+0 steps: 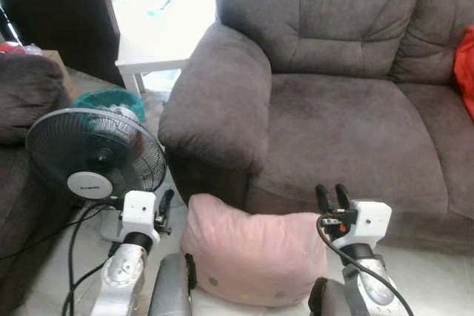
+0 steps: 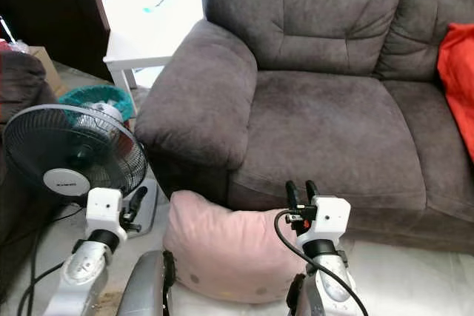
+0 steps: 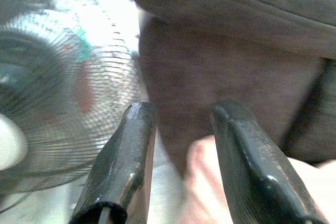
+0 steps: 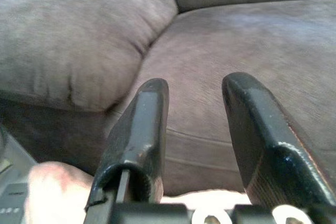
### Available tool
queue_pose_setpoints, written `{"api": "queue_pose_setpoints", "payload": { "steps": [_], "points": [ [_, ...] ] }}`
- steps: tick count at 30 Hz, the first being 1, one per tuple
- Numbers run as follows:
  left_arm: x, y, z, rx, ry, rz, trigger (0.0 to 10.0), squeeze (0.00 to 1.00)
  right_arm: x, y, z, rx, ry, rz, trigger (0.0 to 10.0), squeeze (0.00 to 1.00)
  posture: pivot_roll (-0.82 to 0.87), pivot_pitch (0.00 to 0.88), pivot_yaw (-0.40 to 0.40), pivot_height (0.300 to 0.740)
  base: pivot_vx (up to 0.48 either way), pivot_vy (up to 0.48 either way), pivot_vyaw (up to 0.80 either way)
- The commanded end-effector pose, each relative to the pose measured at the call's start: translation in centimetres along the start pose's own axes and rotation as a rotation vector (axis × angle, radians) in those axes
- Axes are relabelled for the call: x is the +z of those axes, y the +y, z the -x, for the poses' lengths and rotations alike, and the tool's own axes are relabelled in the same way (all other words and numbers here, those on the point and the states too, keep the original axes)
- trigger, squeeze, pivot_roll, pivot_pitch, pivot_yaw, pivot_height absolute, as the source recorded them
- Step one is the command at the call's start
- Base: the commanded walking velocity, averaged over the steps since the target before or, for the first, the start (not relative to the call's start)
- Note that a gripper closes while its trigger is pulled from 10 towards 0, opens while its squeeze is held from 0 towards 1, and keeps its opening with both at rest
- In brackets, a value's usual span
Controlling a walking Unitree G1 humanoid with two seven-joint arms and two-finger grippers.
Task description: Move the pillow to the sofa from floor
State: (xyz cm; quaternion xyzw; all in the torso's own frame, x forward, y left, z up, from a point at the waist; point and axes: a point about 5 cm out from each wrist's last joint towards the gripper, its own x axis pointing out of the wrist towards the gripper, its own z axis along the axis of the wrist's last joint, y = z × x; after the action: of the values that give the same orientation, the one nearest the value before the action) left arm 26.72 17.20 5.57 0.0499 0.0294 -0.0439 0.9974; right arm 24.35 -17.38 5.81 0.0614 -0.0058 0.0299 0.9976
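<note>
Soft pink square pillow [image 1: 252,257] lying on floor, leaning against front of dark grey fabric sofa [image 1: 333,109], between both arms. Left gripper [image 1: 167,203] hovering just left of pillow, fingers apart, nothing btwn. Right gripper [image 1: 332,196] hovering at pillow's right top corner near seat edge, fingers apart, empty. Black standing fan [image 1: 95,155] sitting at left nr armrest.
</note>
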Motion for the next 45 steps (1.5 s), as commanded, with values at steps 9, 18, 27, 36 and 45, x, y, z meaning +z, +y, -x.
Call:
{"api": "queue_pose_setpoints", "payload": {
  "steps": [9, 18, 27, 36, 45],
  "points": [
    [0.20, 0.15, -0.11, 0.001, -0.005, -0.017, 10.0, 0.00, 0.10, -0.32, 0.08, -0.016, -0.006, -0.016, 10.0, 0.00, 0.08, 0.029, -0.053, 0.495, 0.000, 0.000, 0.00],
    [0.36, 0.07, -0.17, -0.006, -0.010, -0.022, 10.0, 0.00, 0.16, -0.30, -0.02, -0.012, -0.008, -0.008, 10.0, 0.00, 0.08, 0.028, -0.052, 0.495, 0.000, 0.000, 0.00],
    [0.50, 0.02, -0.31, -0.007, -0.014, -0.023, 10.0, 0.00, 0.23, 0.00, -0.14, 0.009, -0.009, 0.019, 10.0, 0.00, 0.08, 0.024, -0.052, 0.495, 0.000, 0.000, 0.00],
    [0.52, 0.10, -0.29, -0.005, -0.015, -0.024, 10.0, 0.00, 0.13, -0.02, -0.19, -0.002, -0.006, 0.002, 10.0, 0.00, 0.08, 0.025, -0.052, 0.495, 0.255, 0.000, 0.30],
    [0.50, 0.06, -0.19, -0.008, -0.015, -0.023, 10.0, 0.00, 0.11, -0.04, -0.11, -0.001, -0.006, 0.005, 10.0, 0.00, 0.08, 0.028, -0.051, 0.495, 0.263, 0.000, 0.00]
  ]
}}
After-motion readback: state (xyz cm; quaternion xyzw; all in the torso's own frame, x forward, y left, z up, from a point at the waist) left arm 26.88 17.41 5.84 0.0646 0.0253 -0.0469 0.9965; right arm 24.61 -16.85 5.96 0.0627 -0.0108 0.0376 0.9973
